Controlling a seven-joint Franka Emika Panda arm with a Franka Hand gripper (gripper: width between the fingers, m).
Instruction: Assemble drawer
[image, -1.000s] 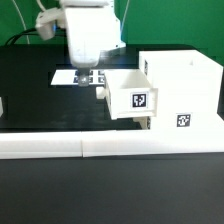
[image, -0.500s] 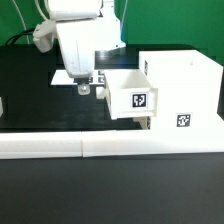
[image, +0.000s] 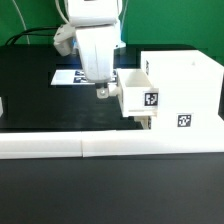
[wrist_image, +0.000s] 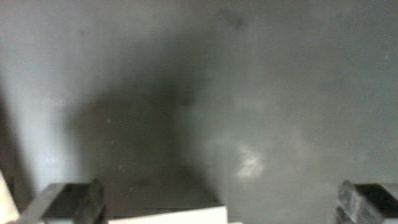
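The drawer's white hollow case (image: 185, 85) stands at the exterior view's right, with square tags on its front. A small white tray (image: 140, 98) with a tag sticks partly out of the case's left side. My gripper (image: 103, 91) hangs right at the tray's outer left end; I cannot tell if it touches. In the wrist view my gripper (wrist_image: 221, 197) is open, its two fingers (wrist_image: 71, 200) far apart over the dark table. A white corner (wrist_image: 169, 215) shows between them, not held.
The marker board (image: 68, 77) lies on the black table behind my gripper. Long low white border bars (image: 100, 148) run along the table's front edge. A small white piece (image: 2, 105) shows at the exterior view's left edge.
My gripper has moved toward the exterior view's right, and the tray has slid right with it, farther into the case.
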